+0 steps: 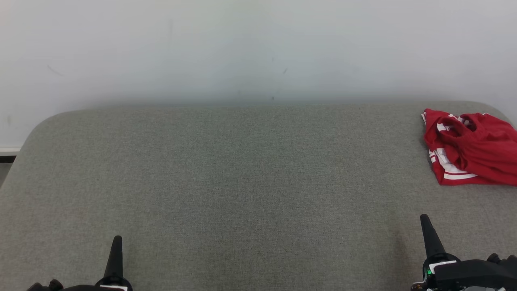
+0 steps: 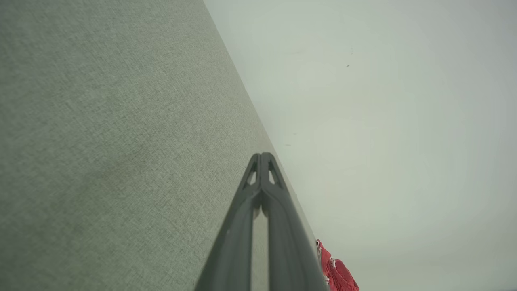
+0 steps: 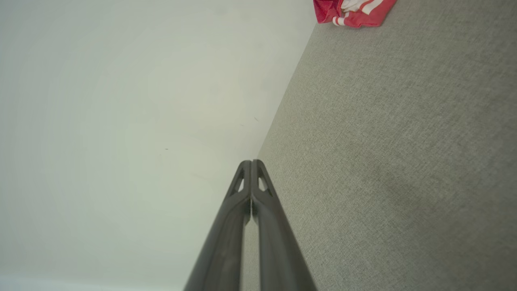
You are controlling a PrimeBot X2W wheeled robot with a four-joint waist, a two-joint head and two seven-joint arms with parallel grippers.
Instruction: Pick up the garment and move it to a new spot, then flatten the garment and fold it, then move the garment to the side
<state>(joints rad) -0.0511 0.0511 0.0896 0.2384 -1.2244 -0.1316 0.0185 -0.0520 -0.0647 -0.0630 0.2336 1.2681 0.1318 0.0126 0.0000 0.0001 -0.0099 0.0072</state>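
Grey fabric table (image 1: 242,169) against a pale wall (image 1: 242,48). Red, white-striped garment (image 1: 472,149) crumpled at the far right edge, well apart from both hands. Closed tight and holding nothing: left hand (image 1: 117,240), right hand (image 1: 424,220). Likely trouble: pinching only one loose layer, or pushing the heap off that edge during a long sideways reach.

No legible text, label, brand or number anywhere in view.
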